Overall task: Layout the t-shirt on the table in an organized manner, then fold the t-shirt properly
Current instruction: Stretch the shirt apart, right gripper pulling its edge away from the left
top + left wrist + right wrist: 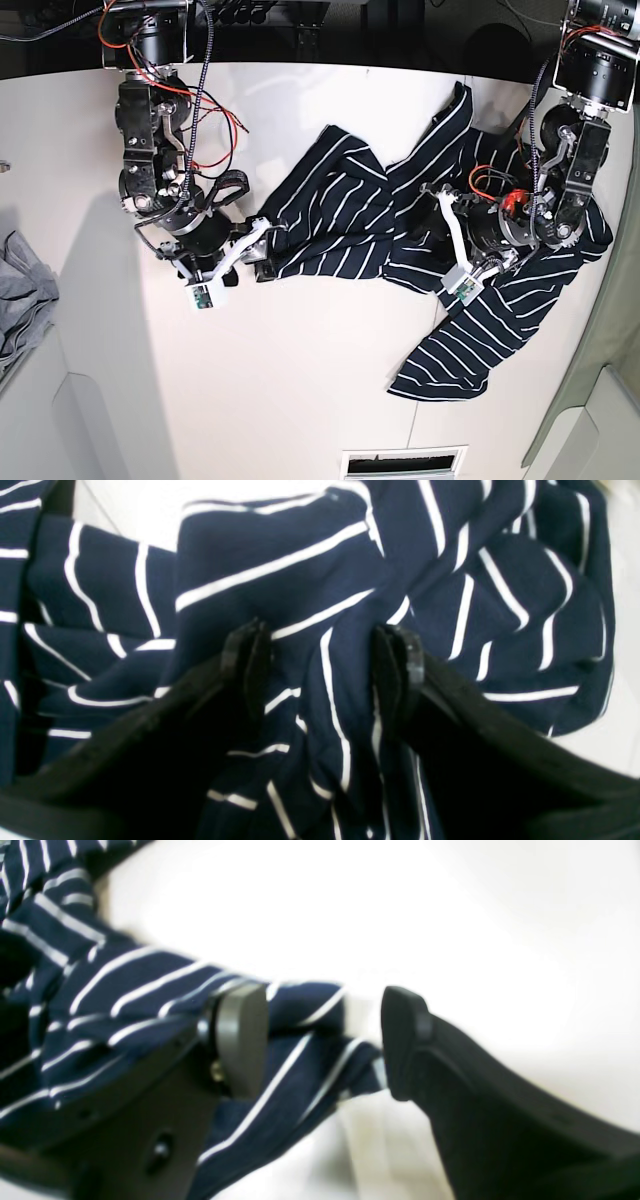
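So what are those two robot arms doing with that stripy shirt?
They are trying to spread the t-shirt out on the table before folding it. It is still crumpled. The right end effector is open around one edge of the shirt, and the left end effector is open over a bunched-up part in the middle. Neither one is squeezing the cloth yet.

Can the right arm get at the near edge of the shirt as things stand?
Probably yes. The right gripper is open, with an edge of the t-shirt already lying between its jaws, and bare table on one side of it.
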`<state>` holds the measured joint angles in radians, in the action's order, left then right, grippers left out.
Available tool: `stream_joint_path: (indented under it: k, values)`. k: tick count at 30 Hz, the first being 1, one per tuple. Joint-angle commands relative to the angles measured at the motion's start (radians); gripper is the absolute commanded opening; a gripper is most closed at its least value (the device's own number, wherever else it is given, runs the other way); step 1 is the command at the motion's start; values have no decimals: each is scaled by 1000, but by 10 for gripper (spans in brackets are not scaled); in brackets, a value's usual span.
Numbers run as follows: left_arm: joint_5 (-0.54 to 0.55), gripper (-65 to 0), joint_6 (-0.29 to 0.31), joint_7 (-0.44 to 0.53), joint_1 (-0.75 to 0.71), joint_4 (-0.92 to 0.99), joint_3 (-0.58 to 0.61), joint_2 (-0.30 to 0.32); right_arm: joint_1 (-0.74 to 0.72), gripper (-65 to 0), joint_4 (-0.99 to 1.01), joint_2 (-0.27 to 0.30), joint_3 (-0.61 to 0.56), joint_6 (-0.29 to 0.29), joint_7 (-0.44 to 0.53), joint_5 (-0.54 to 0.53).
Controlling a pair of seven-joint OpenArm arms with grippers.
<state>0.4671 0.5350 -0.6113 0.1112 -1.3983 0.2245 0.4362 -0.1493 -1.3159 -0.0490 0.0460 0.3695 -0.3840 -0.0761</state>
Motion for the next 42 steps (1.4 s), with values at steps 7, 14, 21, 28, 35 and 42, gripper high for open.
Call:
stream_joint_path:
  k: [7,14,21,28,35,42]
  values:
    - [-59,-331,-1,48,21,12,3,-45,-19,-294,48,-1,-6,4,29,-21]
    - [-70,-650,7,63,24,-4,13,0,-22,-295,162,-1,-37,4,84,-21]
    - [174,-650,137,-51,18,-218,13,152,-23,-449,239,-1,-123,4,160,-20]
    - [330,-650,163,-116,19,-371,13,291,-82,-650,240,5,-176,4,238,185]
    - [483,-650,163,-188,7,-474,13,402,-225,-650,240,68,-175,2,229,255]
    - [524,-650,163,-225,-105,-533,13,459,-367,-650,240,98,-94,-31,227,259]
